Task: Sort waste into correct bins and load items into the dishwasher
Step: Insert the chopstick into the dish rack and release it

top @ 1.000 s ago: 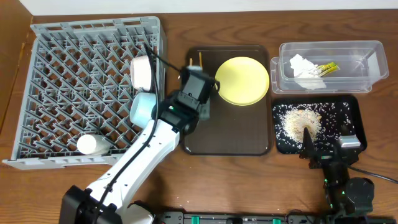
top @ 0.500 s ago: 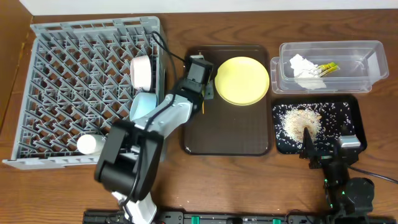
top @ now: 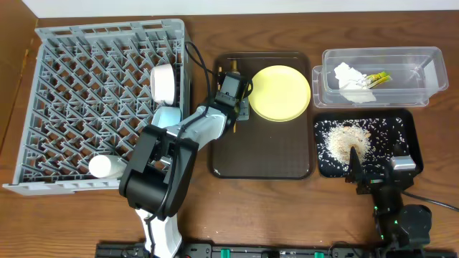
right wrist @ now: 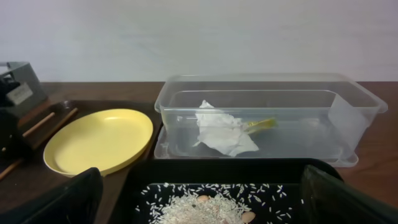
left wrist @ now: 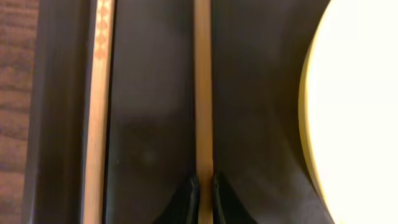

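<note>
Brown wooden table (top: 287,32), overhead and wrist views. Within the last second the left gripper (left wrist: 203,196) has stayed at the upper left corner of the dark brown rectangular serving tray (top: 265,158). Its tips are now clenched on the inner chopstick (left wrist: 202,93). The outer chopstick (left wrist: 97,112) lies free along the tray wall.

The chopstick pick-up appears under way, and the round yellow plate (top: 280,93), just beside, also awaits loading. The large grey plastic dish rack (top: 79,86) already holds the white bowl (top: 163,82), light blue bowl (top: 165,122) and small white cup (top: 104,166). The two bowls stand near the rack's right wall, on the likely path.

Waste looks sorted: the crumpled white tissue (top: 351,80) and green-and-orange wrapper (top: 378,77) are in the clear plastic tub (top: 423,72), and the rice scraps (top: 348,140) in the shallow black tray (top: 405,125). The right gripper (top: 356,163) hangs over this tray with its fingers spread, holding nothing.
</note>
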Motion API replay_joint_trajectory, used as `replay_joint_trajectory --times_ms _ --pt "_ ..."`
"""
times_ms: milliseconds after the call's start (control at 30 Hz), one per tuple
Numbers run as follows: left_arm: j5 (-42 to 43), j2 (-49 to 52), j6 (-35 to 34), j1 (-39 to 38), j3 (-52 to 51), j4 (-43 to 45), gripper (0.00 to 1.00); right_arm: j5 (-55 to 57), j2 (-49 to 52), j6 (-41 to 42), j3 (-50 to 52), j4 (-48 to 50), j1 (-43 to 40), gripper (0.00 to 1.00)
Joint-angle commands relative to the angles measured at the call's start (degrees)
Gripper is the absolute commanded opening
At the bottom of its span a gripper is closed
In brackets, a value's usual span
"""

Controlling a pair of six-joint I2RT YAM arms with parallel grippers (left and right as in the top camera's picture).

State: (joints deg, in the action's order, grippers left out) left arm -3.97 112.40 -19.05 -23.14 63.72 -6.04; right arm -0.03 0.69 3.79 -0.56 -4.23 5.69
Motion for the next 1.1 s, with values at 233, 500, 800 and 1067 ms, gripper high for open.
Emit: replay_joint_trajectory --times_ms 233,500,800,1067 --pt "2.05 -21.22 2.01 3.96 1.73 -21.68 0.08 -0.02 -0.31 -0.68 0.24 0.00 -0.81 0.99" --pt "-7.69 -38.29 15.52 20.06 1.70 -33.38 0.08 -0.02 -0.31 -0.68 0.24 0.00 -0.81 0.99" --pt "-7.67 -28.17 22.77 30.25 0.24 -27.61 0.08 -0.02 -0.31 -0.68 0.24 0.00 -0.81 0.99" --pt "-5.57 -24.11 27.41 30.29 0.26 -24.46 0.09 -0.02 -0.31 -0.68 0.24 0.00 -0.81 0.99"
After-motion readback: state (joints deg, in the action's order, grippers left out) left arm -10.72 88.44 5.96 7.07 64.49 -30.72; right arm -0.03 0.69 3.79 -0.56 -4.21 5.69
